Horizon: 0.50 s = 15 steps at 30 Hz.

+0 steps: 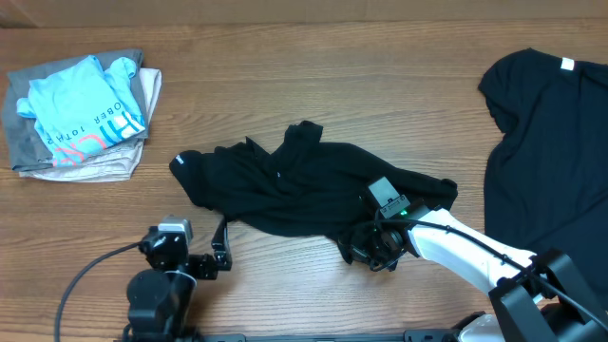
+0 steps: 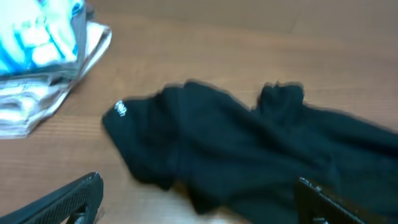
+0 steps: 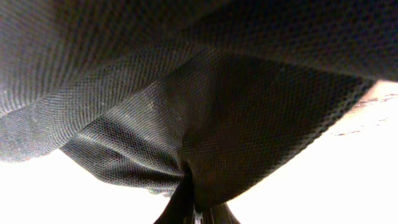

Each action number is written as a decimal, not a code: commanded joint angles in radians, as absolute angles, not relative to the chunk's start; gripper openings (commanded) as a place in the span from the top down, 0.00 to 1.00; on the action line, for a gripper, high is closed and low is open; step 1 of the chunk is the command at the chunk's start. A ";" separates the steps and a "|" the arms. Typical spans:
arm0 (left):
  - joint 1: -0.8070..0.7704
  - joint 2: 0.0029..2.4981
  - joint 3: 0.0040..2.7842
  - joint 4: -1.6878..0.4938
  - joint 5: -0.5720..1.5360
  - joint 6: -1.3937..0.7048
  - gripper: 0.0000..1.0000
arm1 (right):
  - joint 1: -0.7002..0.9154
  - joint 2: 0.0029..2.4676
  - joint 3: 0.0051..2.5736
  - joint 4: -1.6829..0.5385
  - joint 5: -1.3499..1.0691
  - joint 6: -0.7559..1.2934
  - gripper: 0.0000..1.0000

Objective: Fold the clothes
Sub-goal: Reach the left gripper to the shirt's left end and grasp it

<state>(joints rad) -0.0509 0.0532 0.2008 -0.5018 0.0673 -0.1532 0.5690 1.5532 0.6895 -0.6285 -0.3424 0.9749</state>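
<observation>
Grip status: right tool (image 1: 372, 249) is closed on a pinch of the near edge of the crumpled T-shirt (image 1: 304, 185). In its wrist view, black mesh fabric fills the frame and gathers to a point between the jaws. Judged purpose of the hold: to anchor one edge so the garment can be drawn out flat before any fold.

Left tool (image 2: 199, 186) stands fully open and holds nothing. It is presumably placed to take the opposite edge. The shirt lies just ahead of this tool, with its near edge beyond and below the spread fingers (image 2: 68, 199) and its white mark (image 2: 119, 109) ahead and to the left.

From the right tool, the bulk of the shirt extends forward and left across the worktop (image 1: 380, 76). Second T-shirt (image 1: 551, 142) lies spread out well to this tool's right. Folded stack (image 1: 81, 119) sits far ahead-left of the left tool.
</observation>
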 commanded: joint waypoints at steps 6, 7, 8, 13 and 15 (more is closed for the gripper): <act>-0.053 0.565 0.670 -0.715 0.102 -0.186 0.00 | 0.567 1.576 0.674 -0.619 -0.323 0.969 0.96; -0.053 0.641 0.729 -0.766 0.102 -0.187 0.00 | 0.567 1.576 0.674 -0.622 -0.323 0.968 0.96; -0.053 0.737 0.805 -0.836 0.102 -0.187 0.00 | 0.567 1.576 0.674 -0.625 -0.322 0.966 0.96; -0.053 1.145 1.133 -1.104 0.131 -0.187 0.00 | 0.567 1.576 0.674 -0.629 -0.316 0.965 0.96; -0.053 1.286 1.232 -1.144 0.134 -0.187 0.00 | 0.567 1.576 0.674 -0.629 -0.316 0.965 0.96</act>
<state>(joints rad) -0.0509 1.1320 1.1034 -1.1065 0.1043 -0.1780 0.5694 1.5543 0.6895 -0.6262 -0.3439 0.9680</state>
